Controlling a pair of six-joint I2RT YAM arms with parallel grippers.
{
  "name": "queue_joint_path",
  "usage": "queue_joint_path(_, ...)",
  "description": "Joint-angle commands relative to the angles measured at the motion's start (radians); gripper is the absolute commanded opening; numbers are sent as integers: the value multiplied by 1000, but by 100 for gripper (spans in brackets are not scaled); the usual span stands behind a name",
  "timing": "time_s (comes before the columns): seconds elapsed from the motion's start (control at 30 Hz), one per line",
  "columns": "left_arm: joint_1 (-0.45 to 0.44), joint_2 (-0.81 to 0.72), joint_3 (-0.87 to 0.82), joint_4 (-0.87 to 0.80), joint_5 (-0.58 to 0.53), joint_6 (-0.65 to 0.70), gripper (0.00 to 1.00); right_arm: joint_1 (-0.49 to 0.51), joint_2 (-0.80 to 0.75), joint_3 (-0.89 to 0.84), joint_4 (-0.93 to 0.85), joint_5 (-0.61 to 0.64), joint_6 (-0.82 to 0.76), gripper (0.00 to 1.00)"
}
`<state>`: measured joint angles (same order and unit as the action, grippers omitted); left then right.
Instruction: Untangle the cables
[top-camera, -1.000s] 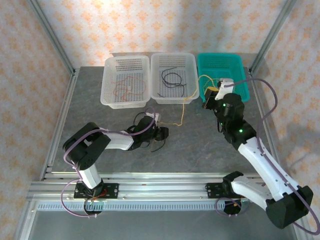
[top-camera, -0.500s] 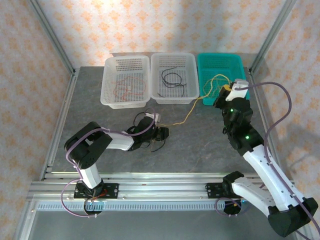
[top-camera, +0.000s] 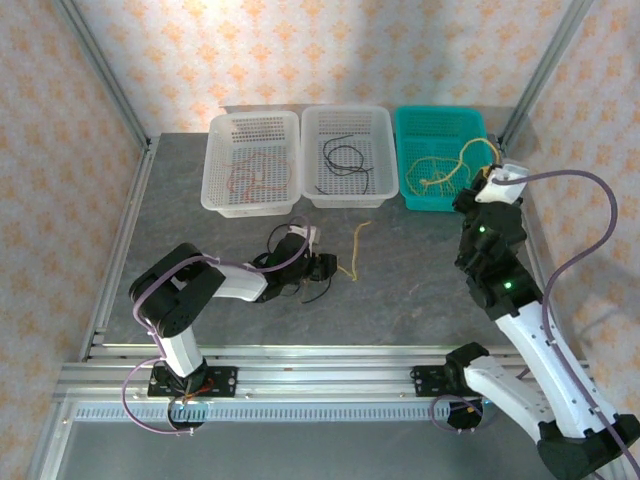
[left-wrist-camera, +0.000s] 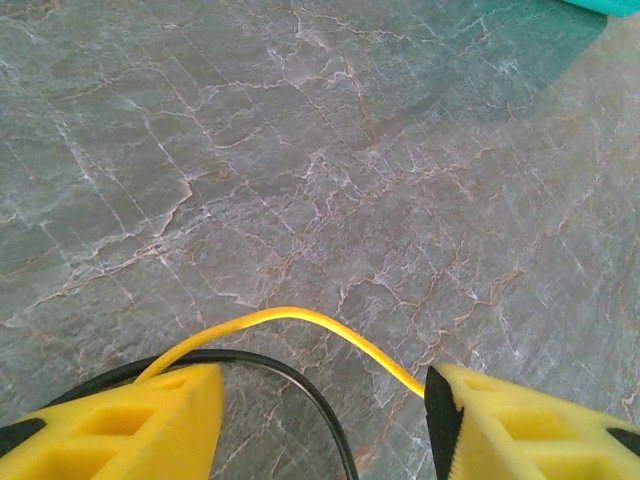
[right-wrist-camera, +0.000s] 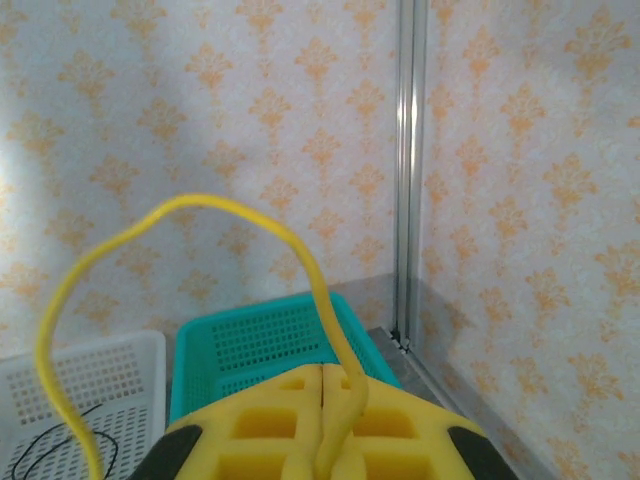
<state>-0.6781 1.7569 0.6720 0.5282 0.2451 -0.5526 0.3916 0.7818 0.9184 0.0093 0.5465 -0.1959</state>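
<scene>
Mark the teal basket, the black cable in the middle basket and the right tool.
teal basket (top-camera: 440, 203), top view, front wall
black cable (top-camera: 328, 155), top view, left bend of strand
right tool (right-wrist-camera: 322, 385), right wrist view, seam between its shut fingertips

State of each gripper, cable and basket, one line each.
Left gripper, open, low over the table.
Right gripper, shut on the yellow cable, raised.
Yellow cable, looped in the teal basket.
Yellow strand, ungripped, on the table.
Middle basket, holds one black cable.
Left basket, holds a reddish cable.
</scene>
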Motion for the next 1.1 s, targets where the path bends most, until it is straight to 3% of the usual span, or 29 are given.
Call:
queue_joint_path(0.0, 12, 35, -20, -44, -19, -15, 58, -6, 16, 28, 6, 45, 5, 0)
queue_joint_path(0.17, 12, -9, 5, -87, -12, -4, 58, -18, 132, 79, -113, 12, 104, 0)
queue_joint_path(0.5, 14, -126, 148, -309, -94, 28, 58, -49, 298, 116, -172, -128, 202, 0)
queue_joint_path(0.83, 26, -245, 210, -381, -107, 50, 58, -258, 482, 155, -227, -430, 315, 0)
queue_joint_path(1.07, 48, -301, 251, -384, -97, 63, 59, -346, 664, 266, -215, -514, 335, 0)
